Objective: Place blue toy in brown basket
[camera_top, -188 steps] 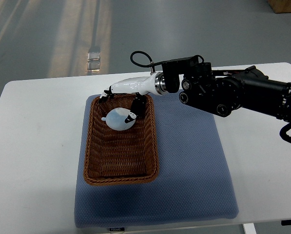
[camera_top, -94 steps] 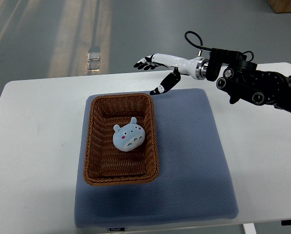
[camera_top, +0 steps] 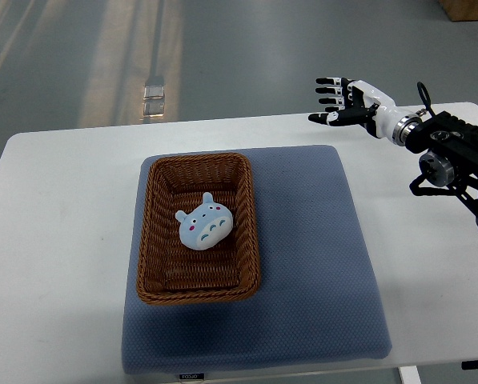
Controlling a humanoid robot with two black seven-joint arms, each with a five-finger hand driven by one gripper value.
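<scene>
The blue toy [camera_top: 205, 228], a round pale-blue animal face with two small ears, lies face up inside the brown wicker basket [camera_top: 151, 190], near its middle. My right hand [camera_top: 339, 100] hovers high at the upper right, far from the basket, its white and black fingers spread and holding nothing. Its black arm [camera_top: 455, 156] enters from the right edge. No left arm shows.
The basket stands on the left part of a blue-grey mat [camera_top: 319, 256] that covers the middle of a white table [camera_top: 54, 240]. Grey floor lies beyond the table's far edge, with a small clear object [camera_top: 154, 93] on it.
My right hand let go of the blue toy over the basket, then drew back up and to the right with fingers spread. The toy settled in the basket and shifted slightly left.
</scene>
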